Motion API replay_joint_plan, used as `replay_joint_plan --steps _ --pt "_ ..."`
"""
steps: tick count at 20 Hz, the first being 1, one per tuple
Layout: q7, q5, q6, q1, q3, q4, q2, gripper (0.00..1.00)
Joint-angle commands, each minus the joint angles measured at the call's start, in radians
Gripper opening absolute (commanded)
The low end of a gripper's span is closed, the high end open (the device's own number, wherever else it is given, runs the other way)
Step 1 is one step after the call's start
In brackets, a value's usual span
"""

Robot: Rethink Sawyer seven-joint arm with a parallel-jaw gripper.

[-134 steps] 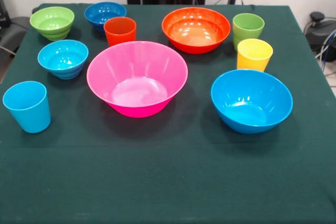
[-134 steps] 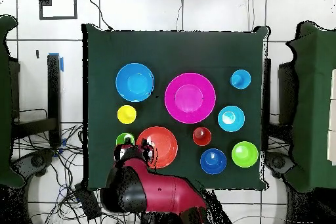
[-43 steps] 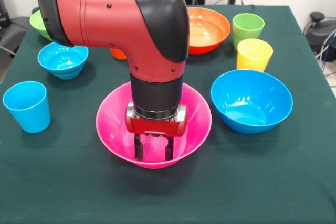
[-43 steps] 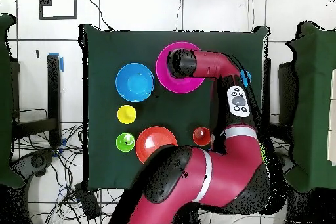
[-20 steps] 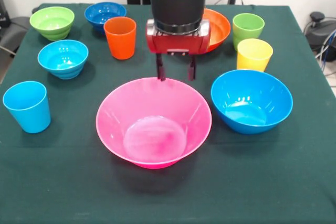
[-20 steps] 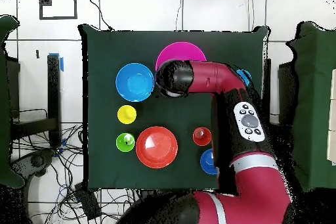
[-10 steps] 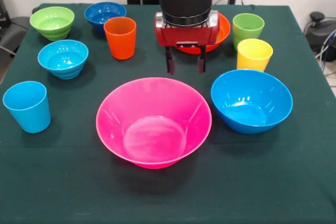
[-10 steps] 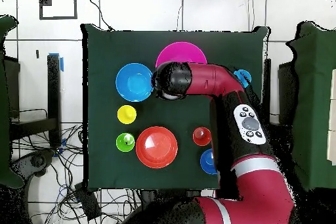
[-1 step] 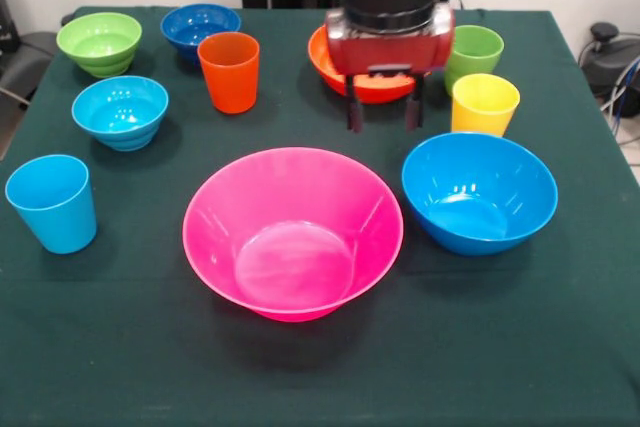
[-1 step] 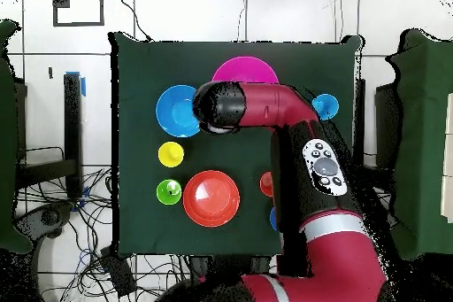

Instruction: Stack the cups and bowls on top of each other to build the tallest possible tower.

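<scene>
My gripper hangs open and empty above the cloth, just in front of the large orange bowl and left of the yellow cup. The wide pink bowl sits alone in the near middle, with the large blue bowl to its right. Every bowl and cup stands apart; nothing is stacked. The orange cup, green cup and light blue cup are upright. In the overhead view the arm covers the gripper and part of the pink bowl.
Three small ridged bowls line the left side: green, dark blue and light blue. The green tablecloth runs to the front edge. Cables and chairs surround the table in the overhead view.
The gripper, still open, has risen out of the pink bowl and slid right in the front view, to a spot before the orange bowl. No cup or bowl moved in the last second.
</scene>
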Motion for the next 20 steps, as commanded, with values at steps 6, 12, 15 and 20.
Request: replay_joint_plan --steps 6,12,15,20 --pt "0.160 0.022 0.023 0.118 -0.053 0.053 -0.050 1.00" --pt "0.150 -0.008 -0.088 0.119 -0.099 -0.064 0.121 1.00" --pt "0.126 -0.026 -0.157 0.120 -0.104 -0.119 0.200 1.00" --pt "0.086 0.024 -0.155 0.090 -0.064 -0.108 0.219 1.00"
